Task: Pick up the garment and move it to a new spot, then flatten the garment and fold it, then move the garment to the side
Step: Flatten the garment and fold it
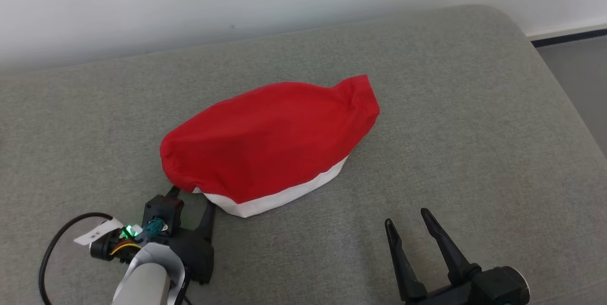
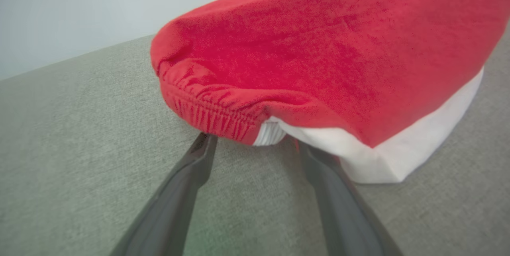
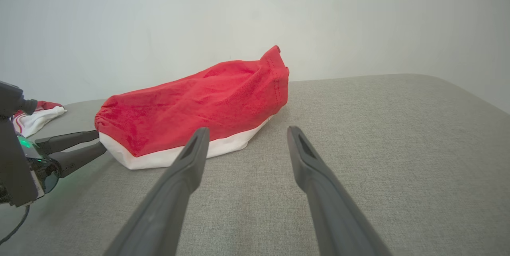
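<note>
The garment (image 1: 270, 143) is red with a white band along its near edge, and it lies bunched in a mound on the grey cushion (image 1: 474, 120). My left gripper (image 1: 192, 200) is open at the mound's near-left corner. In the left wrist view its two fingertips (image 2: 203, 148) reach just under the red elastic hem (image 2: 215, 112), one on each side of a striped white patch, and nothing is clamped. My right gripper (image 1: 405, 217) stands open over bare cushion, apart from the garment's near right side. The right wrist view shows the garment (image 3: 191, 104) beyond that gripper (image 3: 248, 130), with the left gripper (image 3: 99, 141) at the garment's left end.
A pale wall (image 1: 189, 1) runs behind the cushion. The cushion's rounded right edge drops to the floor (image 1: 583, 72) by a dark baseboard. Another red and white cloth (image 3: 36, 116) lies far left in the right wrist view. A black cable (image 1: 57, 243) loops off my left wrist.
</note>
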You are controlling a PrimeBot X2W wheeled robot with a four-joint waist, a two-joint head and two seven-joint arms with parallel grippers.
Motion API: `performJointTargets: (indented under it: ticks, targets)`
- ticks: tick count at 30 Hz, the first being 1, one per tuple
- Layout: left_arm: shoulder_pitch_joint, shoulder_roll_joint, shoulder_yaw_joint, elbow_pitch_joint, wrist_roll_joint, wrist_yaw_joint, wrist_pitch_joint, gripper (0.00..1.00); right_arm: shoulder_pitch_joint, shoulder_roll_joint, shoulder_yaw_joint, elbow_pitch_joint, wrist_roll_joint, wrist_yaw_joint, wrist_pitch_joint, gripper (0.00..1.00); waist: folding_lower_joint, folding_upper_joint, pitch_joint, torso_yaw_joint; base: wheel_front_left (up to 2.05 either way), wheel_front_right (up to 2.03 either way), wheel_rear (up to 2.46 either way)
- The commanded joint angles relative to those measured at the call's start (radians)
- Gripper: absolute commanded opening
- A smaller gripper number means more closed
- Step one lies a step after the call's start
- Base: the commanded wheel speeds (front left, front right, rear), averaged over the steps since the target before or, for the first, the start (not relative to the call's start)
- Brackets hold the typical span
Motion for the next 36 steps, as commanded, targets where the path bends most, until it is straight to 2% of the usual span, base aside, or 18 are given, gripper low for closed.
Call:
performJointTargets:
  ticks: [1,6,8,9,13,15,16,23,25,30,36]
  targets:
    - [-0.016,0.007,-0.013,-0.010,-0.018,-0.001,-0.003,1.00,-0.008,-0.001,0.002,-0.002,0.008,-0.002,-0.001,1.00,-0.0002,-0.0001,0.007,-0.016,0.00,0.00,0.00]
    - [-0.025,0.018,-0.084,-0.070,-0.046,0.000,-0.003,1.00,-0.012,-0.001,0.006,0.003,0.018,-0.002,-0.001,1.00,-0.0002,-0.0001,0.000,-0.039,0.00,0.00,0.00]
    - [-0.025,0.022,-0.116,-0.091,-0.059,0.000,-0.003,0.27,-0.011,-0.001,0.005,0.004,0.021,-0.002,-0.001,1.00,-0.0002,-0.0001,-0.007,-0.048,0.00,0.00,0.00]
    - [-0.025,0.020,-0.137,-0.104,-0.069,0.000,-0.003,0.00,-0.009,-0.001,0.004,0.005,0.021,-0.002,-0.001,1.00,-0.0002,-0.0001,-0.013,-0.052,0.00,0.00,0.00]
    - [-0.037,0.013,-0.245,-0.139,-0.116,0.000,-0.003,0.00,0.005,-0.001,-0.001,0.010,0.018,-0.002,-0.001,1.00,-0.0002,-0.0001,-0.039,-0.065,0.00,0.00,0.00]
    - [-0.050,0.002,-0.315,-0.155,-0.192,0.000,-0.002,0.00,0.008,-0.001,-0.001,0.014,0.018,-0.002,-0.001,1.00,-0.0002,-0.0001,-0.056,-0.074,0.00,0.00,0.00]
    - [-0.050,0.002,-0.315,-0.155,-0.192,0.000,-0.002,0.00,0.008,-0.001,-0.001,0.014,0.018,-0.002,-0.001,1.00,-0.0002,-0.0001,-0.056,-0.074,0.00,0.00,0.00]
    - [-0.210,0.035,-0.478,-0.301,-0.544,0.000,0.147,0.00,0.022,-0.001,0.014,0.040,0.019,-0.002,-0.001,1.00,-0.0002,-0.0001,-0.127,-0.105,0.00,0.00,0.00]
    - [-0.272,0.051,-0.496,-0.343,-0.637,0.000,0.198,0.00,0.026,-0.001,0.014,0.043,0.016,-0.002,-0.001,1.00,-0.0002,-0.0001,-0.144,-0.120,0.00,0.00,0.00]
    - [-0.413,0.040,-0.499,-0.395,-0.845,0.000,0.334,0.00,0.028,-0.001,0.014,0.048,0.030,-0.002,-0.001,1.00,-0.0002,-0.0001,-0.173,-0.160,0.00,0.00,0.00]
    - [-0.483,0.016,-0.436,-0.331,-0.982,0.008,0.402,0.00,0.035,-0.001,0.024,0.049,0.052,-0.002,-0.001,1.00,-0.0002,-0.0001,-0.198,-0.188,0.00,0.00,0.00]
